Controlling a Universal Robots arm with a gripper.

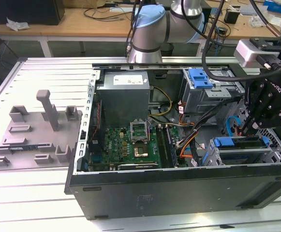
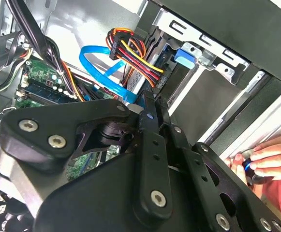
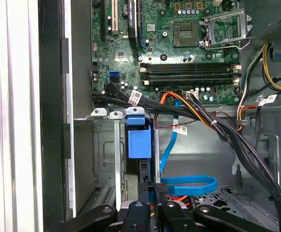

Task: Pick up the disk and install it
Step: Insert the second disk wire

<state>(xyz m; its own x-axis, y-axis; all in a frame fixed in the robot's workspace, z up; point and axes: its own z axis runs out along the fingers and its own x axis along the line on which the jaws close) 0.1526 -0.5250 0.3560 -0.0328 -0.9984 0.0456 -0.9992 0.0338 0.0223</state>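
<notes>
Open computer case (image 1: 179, 183) holding motherboard (image 1: 130, 145), disk (image 1: 242, 143) seated in drive bay, gripper (image 1: 245, 129) closed together just above it

I work in a robotics lab or electronics workshop. An opened computer case (image 1: 179, 145) lies on its side on my slotted aluminium bench (image 1: 38, 72), its green motherboard (image 1: 130, 145) and bundled cables (image 1: 193, 130) laid bare. Beside the case, toward the exterior view's left, rests a grey fixture plate (image 1: 34, 135) with upright pegs. Beyond the case stands a wooden desk (image 1: 82, 21) strewn with wires and small gear. My own arm's grey and blue joints (image 1: 150, 29) rise just behind the case.
</notes>
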